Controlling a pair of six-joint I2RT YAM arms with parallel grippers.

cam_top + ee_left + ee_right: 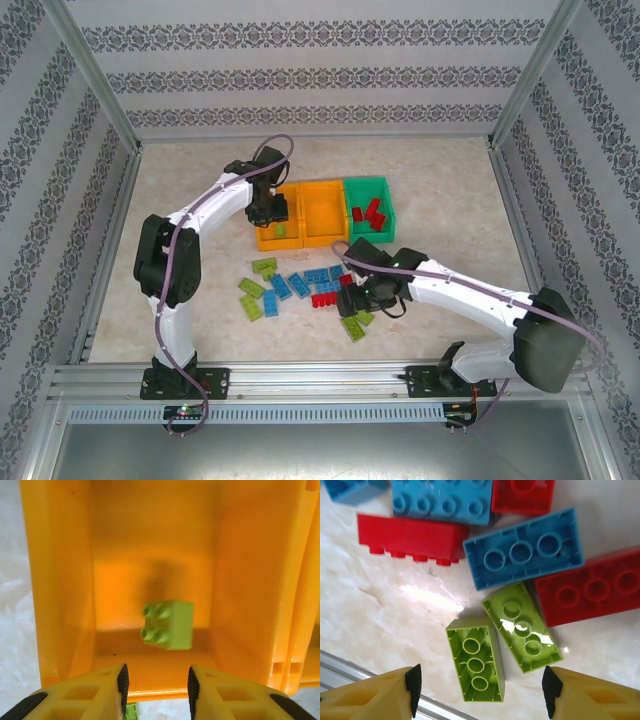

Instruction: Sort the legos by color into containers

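Left hand (pixel 157 682) parted above orange bin (pixel 60 580); short green brick (pixel 167 625) inside (its colour's bin, I judge). Right hand (pixel 481 687) spread over upturned long green brick (pixel 476 661), lower centre: likely next pick.

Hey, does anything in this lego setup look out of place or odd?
Nothing spilled or damaged. By the right end effector, two lime green bricks, a blue brick and a red brick lie upside down, hollow undersides showing. The lime green brick in the left orange bin is tipped, studs sideways.
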